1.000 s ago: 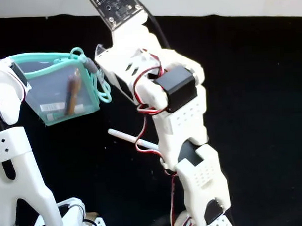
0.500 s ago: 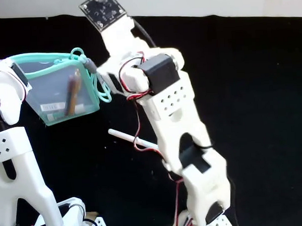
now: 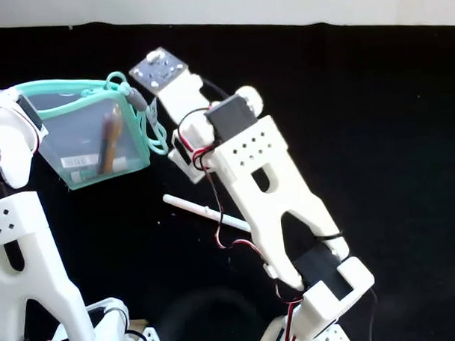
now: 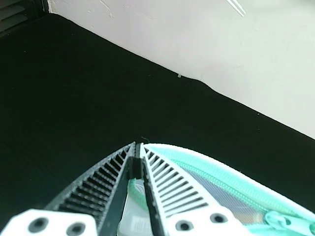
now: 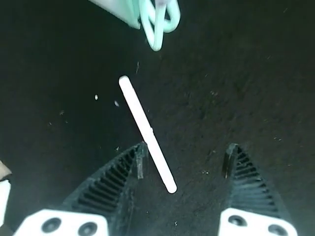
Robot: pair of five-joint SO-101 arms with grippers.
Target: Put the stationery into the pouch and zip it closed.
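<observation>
Pouch, upper left of the high view, hangs pinched at its rim by the left tool. Right tool, spread, hovers above the pen on the black surface.

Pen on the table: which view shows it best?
Right wrist view: the whole pen lies unobstructed near the open right tool. In the high view the right arm hides one end.
</observation>
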